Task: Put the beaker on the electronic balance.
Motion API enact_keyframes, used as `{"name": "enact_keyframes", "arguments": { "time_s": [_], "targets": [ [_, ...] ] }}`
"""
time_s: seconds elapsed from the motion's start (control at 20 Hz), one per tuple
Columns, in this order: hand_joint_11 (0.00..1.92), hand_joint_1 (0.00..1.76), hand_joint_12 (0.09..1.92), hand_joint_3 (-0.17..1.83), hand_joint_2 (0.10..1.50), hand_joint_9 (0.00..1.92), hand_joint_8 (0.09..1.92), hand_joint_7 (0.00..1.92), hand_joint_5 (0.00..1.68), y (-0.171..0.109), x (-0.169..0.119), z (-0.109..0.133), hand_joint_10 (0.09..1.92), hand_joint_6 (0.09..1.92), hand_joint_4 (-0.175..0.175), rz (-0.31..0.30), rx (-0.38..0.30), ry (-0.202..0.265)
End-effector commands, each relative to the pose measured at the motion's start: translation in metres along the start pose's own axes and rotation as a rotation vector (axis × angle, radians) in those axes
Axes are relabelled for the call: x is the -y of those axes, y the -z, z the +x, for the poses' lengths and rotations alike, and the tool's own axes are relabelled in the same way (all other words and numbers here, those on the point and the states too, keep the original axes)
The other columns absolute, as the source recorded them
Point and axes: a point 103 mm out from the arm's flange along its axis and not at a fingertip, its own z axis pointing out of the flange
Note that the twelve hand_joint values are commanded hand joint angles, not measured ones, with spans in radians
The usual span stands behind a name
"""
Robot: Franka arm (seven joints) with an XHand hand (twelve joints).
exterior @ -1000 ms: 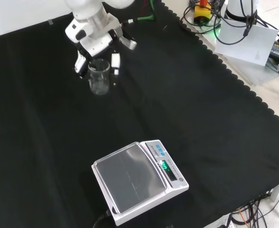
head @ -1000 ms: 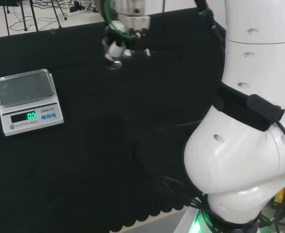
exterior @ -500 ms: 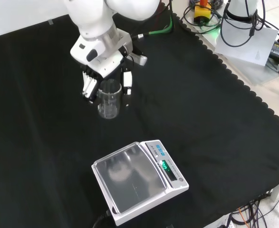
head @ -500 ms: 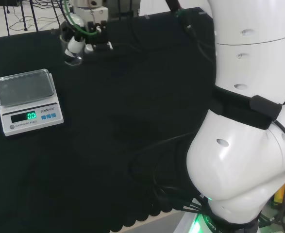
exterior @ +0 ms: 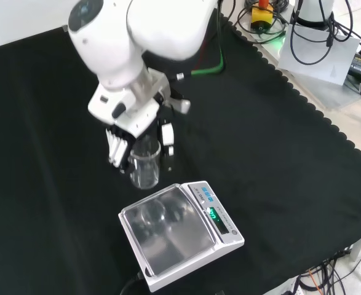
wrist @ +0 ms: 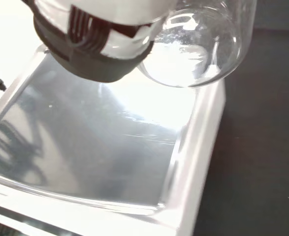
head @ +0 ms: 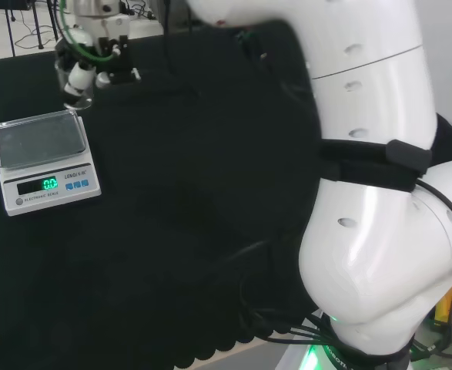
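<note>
The clear glass beaker (exterior: 144, 167) hangs upright in the air, held by the hand (exterior: 126, 126) with fingers curled around it. It hovers just beyond the balance's far edge in the front view. The electronic balance (exterior: 179, 234) is white with a shiny steel pan (exterior: 168, 230) and a green display. In the head view the hand (head: 79, 71) and beaker (head: 78, 94) sit just above the balance's far right corner (head: 73, 116). The wrist view has the beaker's base (wrist: 193, 59) close over the pan's edge (wrist: 188, 147), beside a dark finger (wrist: 92, 49).
Black cloth (exterior: 266, 135) covers the bench all around the balance. The arm's big white links (head: 364, 231) stand at the right of the head view. Cables and equipment (exterior: 315, 43) lie beyond the cloth's scalloped edge at the front view's upper right.
The hand has carried the beaker steadily toward the balance: leftward in the head view and downward in the front view. It now reaches the pan's edge. The balance has not moved.
</note>
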Motion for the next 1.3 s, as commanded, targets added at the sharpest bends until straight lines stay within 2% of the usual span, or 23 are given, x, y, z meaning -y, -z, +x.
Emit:
{"name": "enact_keyframes", "arguments": {
  "time_s": [0.05, 1.05, 1.3],
  "targets": [
    [1.12, 1.15, 1.07, 0.73, 0.91, 0.99, 1.56, 0.79, 0.73, -0.051, -0.026, 0.064, 1.36, 1.56, 0.025, 0.110, -0.009, 0.078],
    [1.12, 1.15, 1.08, 0.74, 0.91, 1.00, 1.56, 0.79, 0.73, -0.075, -0.023, 0.059, 1.36, 1.56, 0.025, 0.150, 0.002, 0.060],
    [1.13, 1.15, 1.07, 0.73, 0.91, 1.00, 1.56, 0.80, 0.72, -0.076, -0.021, 0.057, 1.35, 1.56, 0.019, 0.142, -0.007, 0.058]
  ]
}}
